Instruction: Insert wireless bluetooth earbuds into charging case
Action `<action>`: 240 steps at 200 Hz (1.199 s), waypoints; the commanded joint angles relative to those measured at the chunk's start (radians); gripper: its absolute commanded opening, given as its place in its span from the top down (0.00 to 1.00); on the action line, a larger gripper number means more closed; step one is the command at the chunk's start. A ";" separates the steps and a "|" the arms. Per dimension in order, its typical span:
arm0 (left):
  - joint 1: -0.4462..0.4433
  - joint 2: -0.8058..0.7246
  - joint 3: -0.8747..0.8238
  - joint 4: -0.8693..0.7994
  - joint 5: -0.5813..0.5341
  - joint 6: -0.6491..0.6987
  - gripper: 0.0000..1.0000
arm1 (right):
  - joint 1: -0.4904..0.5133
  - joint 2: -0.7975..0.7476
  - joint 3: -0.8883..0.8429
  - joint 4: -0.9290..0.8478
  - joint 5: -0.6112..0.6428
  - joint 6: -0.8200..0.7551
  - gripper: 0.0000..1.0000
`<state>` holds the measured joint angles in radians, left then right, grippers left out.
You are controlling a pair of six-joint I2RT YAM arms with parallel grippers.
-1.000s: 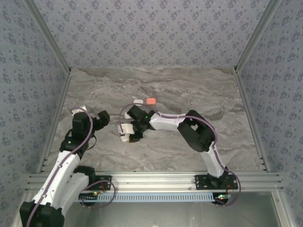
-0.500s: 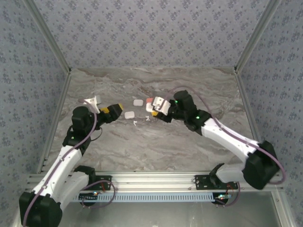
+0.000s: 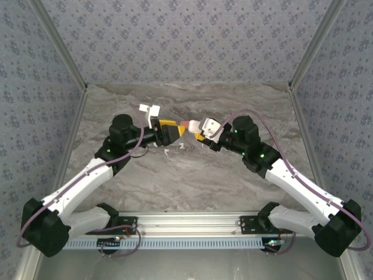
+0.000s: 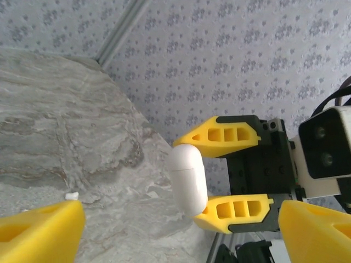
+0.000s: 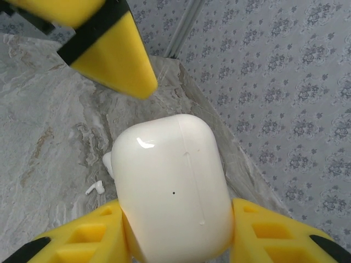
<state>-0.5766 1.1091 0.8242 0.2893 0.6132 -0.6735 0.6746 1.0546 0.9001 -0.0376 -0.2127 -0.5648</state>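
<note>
My right gripper (image 5: 175, 222) is shut on a closed white charging case (image 5: 173, 186), held above the marble table (image 3: 192, 181). The left wrist view shows that case (image 4: 188, 179) edge-on between the right gripper's yellow fingers (image 4: 233, 134). My left gripper (image 4: 180, 226) is open, its fingers wide apart on either side of the case and a little short of it. From above, the two grippers meet tip to tip at mid-table, left (image 3: 175, 132) and right (image 3: 198, 134). Tiny white earbuds (image 3: 167, 151) lie on the table just below them; one earbud (image 5: 96, 188) shows beside the case.
A coral case (image 3: 186, 123) peeks out between the two grippers. Patterned walls (image 3: 186, 41) close in the table at the back and sides, and a metal rail (image 3: 186, 221) runs along the near edge. Open marble lies in front of the grippers.
The right arm swung from left of centre to the right and lifted the white case. The left arm stretched from the left side to the centre, facing the right gripper.
</note>
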 commanded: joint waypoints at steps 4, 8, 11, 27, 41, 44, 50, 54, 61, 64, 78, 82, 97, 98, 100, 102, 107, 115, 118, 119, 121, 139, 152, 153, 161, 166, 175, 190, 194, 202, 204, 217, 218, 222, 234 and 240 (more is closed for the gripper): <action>-0.033 0.041 0.066 0.045 0.053 0.021 0.15 | 0.016 -0.010 0.006 0.015 0.019 0.008 0.60; -0.039 0.049 0.072 0.045 0.060 0.025 0.16 | 0.017 -0.009 0.008 0.015 0.019 0.007 0.60; -0.043 0.055 0.078 0.044 0.064 0.027 0.17 | 0.019 -0.008 0.008 0.015 0.019 0.006 0.60; -0.063 0.084 0.106 0.026 0.076 0.041 0.20 | 0.020 -0.002 0.015 0.015 0.018 0.012 0.60; -0.076 0.110 0.130 0.008 0.088 0.048 0.25 | 0.022 0.002 0.021 0.016 0.013 0.016 0.60; -0.077 0.114 0.133 0.006 0.089 0.048 0.25 | 0.023 0.004 0.022 0.017 0.013 0.017 0.60; -0.082 0.123 0.137 0.004 0.091 0.049 0.27 | 0.023 0.004 0.024 0.016 0.014 0.017 0.60; -0.083 0.129 0.140 0.004 0.091 0.050 0.28 | 0.024 0.005 0.023 0.017 0.013 0.018 0.60; -0.087 0.137 0.142 0.007 0.090 0.048 0.30 | 0.025 0.005 0.024 0.019 0.018 0.020 0.60; -0.089 0.139 0.142 0.009 0.088 0.047 0.31 | 0.024 0.007 0.024 0.021 0.018 0.021 0.60; -0.094 0.149 0.139 0.018 0.086 0.042 0.35 | 0.025 0.008 0.025 0.024 0.023 0.025 0.60; -0.095 0.152 0.142 0.019 0.087 0.043 0.36 | 0.024 0.010 0.025 0.024 0.025 0.026 0.60; -0.099 0.160 0.144 0.021 0.087 0.042 0.38 | 0.026 0.010 0.029 0.024 0.030 0.028 0.60; -0.099 0.160 0.144 0.021 0.086 0.042 0.38 | 0.025 0.010 0.029 0.024 0.030 0.029 0.60; -0.100 0.162 0.144 0.019 0.086 0.043 0.38 | 0.026 0.010 0.029 0.025 0.031 0.030 0.60; -0.099 0.162 0.144 0.019 0.086 0.042 0.39 | 0.026 0.011 0.029 0.024 0.032 0.032 0.60; -0.101 0.165 0.145 0.018 0.086 0.041 0.40 | 0.026 0.010 0.031 0.024 0.033 0.032 0.59; -0.101 0.170 0.147 0.014 0.086 0.040 0.42 | 0.026 0.010 0.032 0.024 0.033 0.033 0.59; -0.101 0.172 0.148 0.013 0.086 0.040 0.43 | 0.026 0.011 0.032 0.025 0.035 0.034 0.59; -0.101 0.173 0.148 0.013 0.086 0.039 0.43 | 0.026 0.011 0.032 0.024 0.035 0.033 0.59; -0.101 0.172 0.149 0.012 0.086 0.040 0.44 | 0.026 0.011 0.033 0.024 0.036 0.034 0.59; -0.103 0.180 0.153 0.006 0.086 0.041 0.49 | 0.026 0.013 0.034 0.024 0.042 0.037 0.59; -0.103 0.184 0.156 0.001 0.088 0.042 0.54 | 0.026 0.014 0.037 0.022 0.050 0.041 0.59; -0.103 0.184 0.156 0.001 0.087 0.043 0.54 | 0.026 0.014 0.037 0.022 0.050 0.041 0.59; -0.103 0.185 0.158 -0.005 0.088 0.044 0.59 | 0.026 0.015 0.037 0.021 0.050 0.043 0.58; -0.103 0.185 0.158 -0.006 0.090 0.046 0.61 | 0.025 0.016 0.039 0.020 0.051 0.046 0.58; -0.103 0.185 0.161 -0.008 0.092 0.048 0.65 | 0.026 0.016 0.042 0.014 0.050 0.048 0.55; -0.104 0.183 0.163 -0.010 0.091 0.053 0.73 | 0.024 0.016 0.048 -0.001 0.044 0.051 0.48; -0.104 0.184 0.164 -0.011 0.091 0.054 0.74 | 0.023 0.016 0.049 -0.007 0.037 0.054 0.45; -0.104 0.180 0.162 -0.011 0.087 0.061 0.76 | 0.014 0.016 0.057 -0.032 0.015 0.058 0.39; -0.104 0.180 0.161 -0.011 0.086 0.061 0.76 | 0.012 0.015 0.059 -0.039 0.009 0.060 0.38; -0.103 0.173 0.155 -0.006 0.074 0.075 0.78 | -0.010 0.011 0.074 -0.088 -0.036 0.083 0.30; -0.104 0.172 0.155 -0.005 0.072 0.076 0.78 | -0.013 0.010 0.075 -0.093 -0.042 0.085 0.29; -0.105 0.169 0.152 -0.005 0.067 0.081 0.79 | -0.024 0.006 0.078 -0.110 -0.069 0.092 0.27; -0.107 0.156 0.139 0.006 0.051 0.104 0.83 | -0.061 -0.010 0.080 -0.147 -0.144 0.126 0.20; -0.109 0.148 0.131 0.013 0.042 0.120 0.85 | -0.084 -0.019 0.078 -0.157 -0.192 0.148 0.15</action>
<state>-0.6765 1.2949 0.9474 0.2646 0.6647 -0.6128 0.6514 1.0672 0.9424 -0.1032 -0.2523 -0.4923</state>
